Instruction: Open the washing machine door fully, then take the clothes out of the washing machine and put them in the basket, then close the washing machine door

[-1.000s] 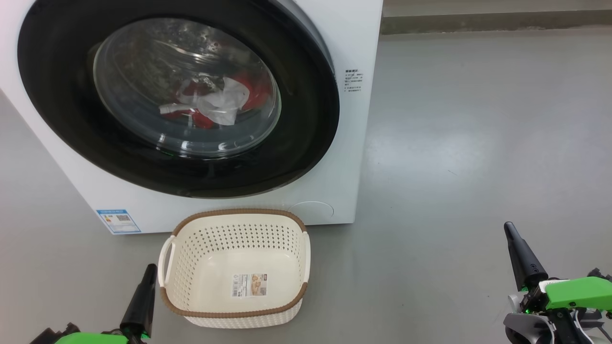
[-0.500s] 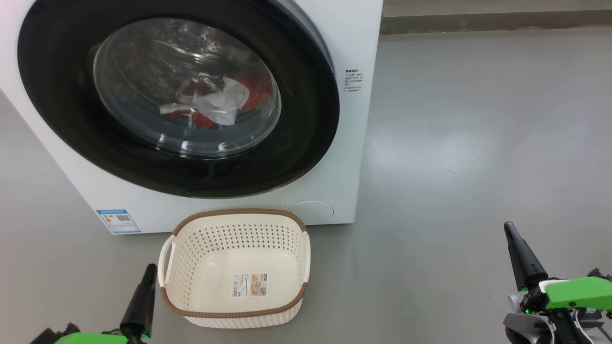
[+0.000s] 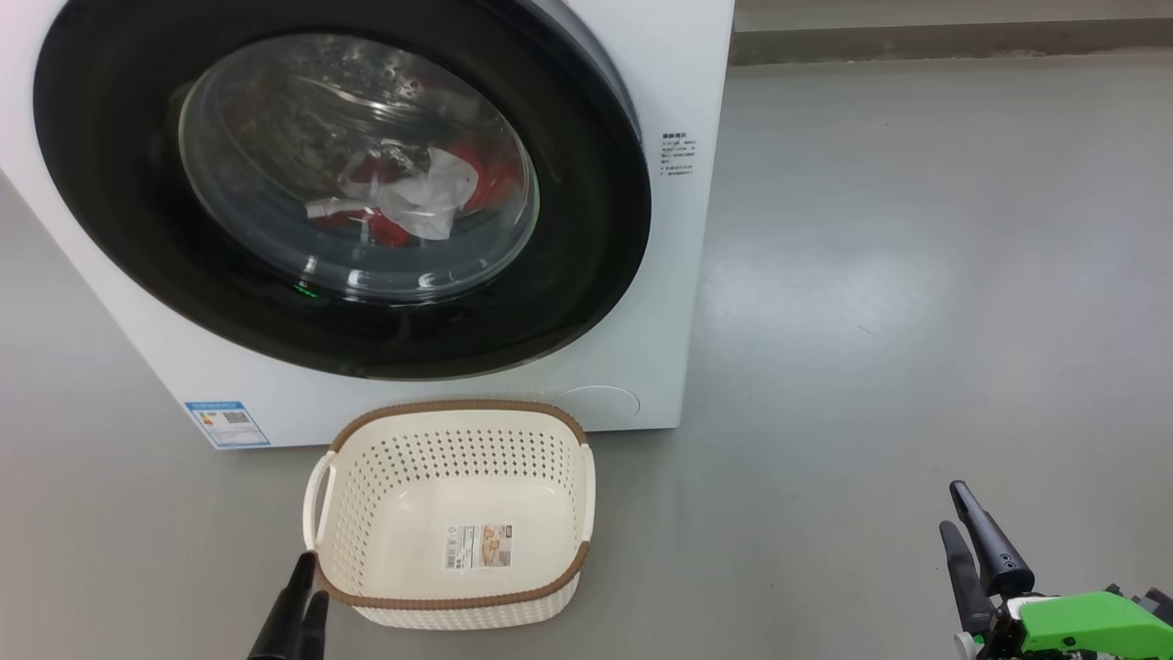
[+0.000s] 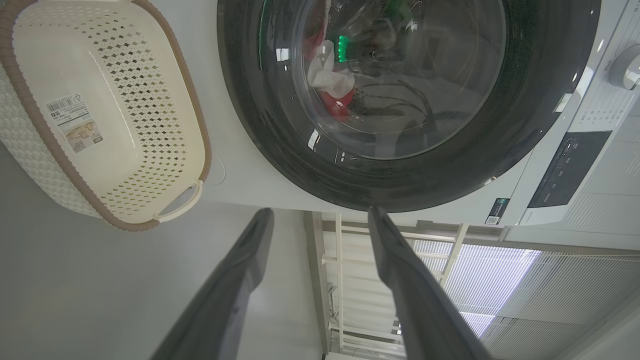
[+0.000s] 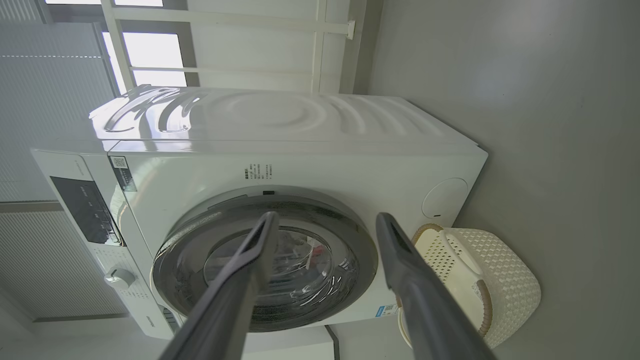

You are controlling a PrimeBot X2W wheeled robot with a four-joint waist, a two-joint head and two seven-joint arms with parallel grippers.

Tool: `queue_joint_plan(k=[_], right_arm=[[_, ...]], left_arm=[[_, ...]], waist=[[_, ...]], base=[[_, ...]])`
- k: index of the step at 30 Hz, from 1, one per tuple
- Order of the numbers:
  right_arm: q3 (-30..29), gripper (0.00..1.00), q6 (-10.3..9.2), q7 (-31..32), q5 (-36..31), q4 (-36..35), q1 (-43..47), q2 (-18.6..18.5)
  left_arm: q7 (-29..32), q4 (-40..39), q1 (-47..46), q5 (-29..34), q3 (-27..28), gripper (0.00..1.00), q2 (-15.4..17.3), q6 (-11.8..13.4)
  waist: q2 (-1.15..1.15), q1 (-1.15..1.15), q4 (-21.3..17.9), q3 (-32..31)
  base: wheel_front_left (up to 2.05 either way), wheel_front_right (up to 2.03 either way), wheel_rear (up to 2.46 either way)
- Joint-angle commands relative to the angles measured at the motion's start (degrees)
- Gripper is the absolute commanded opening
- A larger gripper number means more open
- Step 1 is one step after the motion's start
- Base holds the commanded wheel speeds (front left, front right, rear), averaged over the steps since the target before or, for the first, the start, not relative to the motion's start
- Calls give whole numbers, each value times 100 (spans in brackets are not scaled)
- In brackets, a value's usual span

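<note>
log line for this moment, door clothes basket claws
washing machine door: shut | clothes: inside, behind door | basket: empty, on floor | left claw: open, empty | right claw: open, empty

The basket [image 3: 455, 405] sits on the floor [image 3: 898, 275] just in front of the washing machine [image 3: 678, 55]. The clothes [image 3: 412, 197] lie inside the washing machine, behind the washing machine door [image 3: 119, 183] on its front.

We see the washing machine [image 3: 683, 275], a white box filling the upper left of the head view. The washing machine door [image 3: 119, 229] sits shut against its front, glossy black around a bulging glass window. Behind the glass lie the clothes [image 3: 417, 197], red and white, crumpled together. At lower centre the basket [image 3: 454, 406] stands upright just before the machine, cream with a brown rim.
</note>
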Motion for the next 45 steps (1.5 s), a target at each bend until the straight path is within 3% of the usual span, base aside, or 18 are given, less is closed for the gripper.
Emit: queue_joint_plan(k=[1, 20, 45], right_arm=[[32, 100, 0, -74, -11, -196, -146, -75], [233, 100, -1, -382, -772, -352, -33, -181], [639, 100, -1, -803, -2416, -473, 20, -426]], left_arm=[[-82, -196, -128, 83, -6, 100, 66, -5], [-384, -475, -68, 1144, -63, 100, 80, -11], [-803, -830, 10, 3473, -234, 100, 95, 97]], waist=[[0, 10, 6, -8], [0, 0, 32, 4], [0, 0, 1, 48]], base=[[0, 0, 0], [0, 0, 0], [0, 0, 0]])
